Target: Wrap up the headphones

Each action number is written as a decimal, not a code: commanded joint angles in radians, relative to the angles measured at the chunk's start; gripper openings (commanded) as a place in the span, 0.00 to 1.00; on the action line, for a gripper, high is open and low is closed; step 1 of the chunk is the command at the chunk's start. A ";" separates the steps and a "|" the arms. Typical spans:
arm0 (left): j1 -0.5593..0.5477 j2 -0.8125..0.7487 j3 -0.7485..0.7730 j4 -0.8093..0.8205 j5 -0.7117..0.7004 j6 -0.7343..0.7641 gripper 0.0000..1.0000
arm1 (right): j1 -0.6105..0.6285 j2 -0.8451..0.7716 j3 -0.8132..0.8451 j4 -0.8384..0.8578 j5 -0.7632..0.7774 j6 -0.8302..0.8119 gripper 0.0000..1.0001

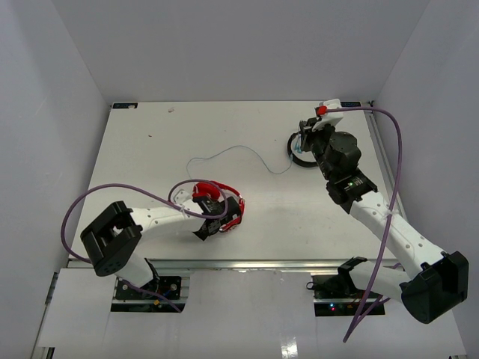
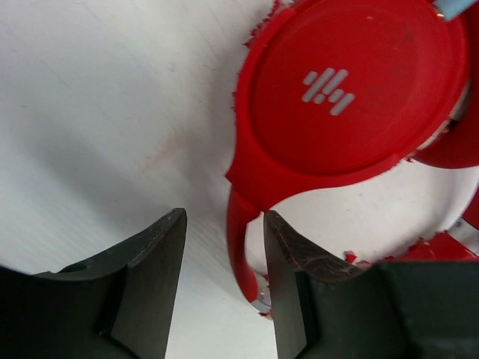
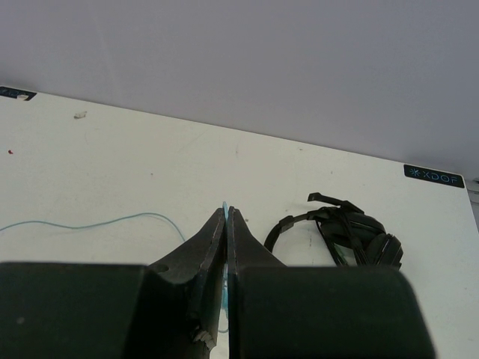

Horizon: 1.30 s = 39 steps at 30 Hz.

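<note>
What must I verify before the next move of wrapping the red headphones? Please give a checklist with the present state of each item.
1. Right pincer shut on the cable: ok.
2. Left pincer has the headband of the headphones between its fingers: ok.
3. Left pincer clamped on that headband: not ok, it is open.
4. Cable lies in one loose curve on the table, no knot seen: ok.
5. Cable clear of the black headphones beside the right pincer: cannot tell.
</note>
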 commanded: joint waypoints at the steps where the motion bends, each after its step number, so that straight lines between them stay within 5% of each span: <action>1: 0.004 0.006 0.015 0.069 -0.037 -0.003 0.53 | -0.004 -0.001 -0.002 0.049 -0.006 0.001 0.08; 5: 0.010 0.076 0.039 0.044 -0.057 -0.007 0.24 | -0.004 -0.002 -0.006 0.046 -0.009 0.001 0.08; 7: 0.038 0.072 0.057 0.034 -0.089 0.038 0.17 | -0.003 -0.007 -0.008 0.037 -0.008 0.021 0.08; 11: 0.156 -0.012 0.060 0.206 -0.141 0.483 0.01 | -0.004 -0.037 -0.039 0.016 0.000 0.123 0.08; 17: 0.397 -0.135 -0.009 0.649 0.113 1.269 0.00 | -0.003 -0.115 -0.121 -0.058 0.058 0.242 0.08; 19: 0.414 -0.187 -0.070 0.779 0.162 1.408 0.00 | -0.003 -0.161 -0.175 -0.075 0.112 0.249 0.08; 26: 0.642 -0.078 0.000 0.778 0.477 1.614 0.00 | -0.002 -0.401 -0.252 -0.160 0.350 0.250 0.08; 33: 0.698 0.097 0.072 0.740 0.492 1.661 0.00 | -0.003 -0.445 -0.325 -0.159 0.442 0.249 0.08; 34: 0.700 0.091 0.068 0.749 0.487 1.669 0.02 | -0.003 -0.443 -0.332 -0.159 0.448 0.255 0.08; 36: 0.705 0.068 0.069 0.752 0.432 1.673 0.26 | -0.004 -0.444 -0.344 -0.159 0.465 0.270 0.08; 37: 0.709 0.065 0.069 0.746 0.424 1.663 0.29 | -0.004 -0.444 -0.350 -0.159 0.467 0.272 0.08; 39: 0.713 0.037 0.079 0.722 0.313 1.581 0.79 | -0.003 -0.458 -0.365 -0.159 0.458 0.286 0.08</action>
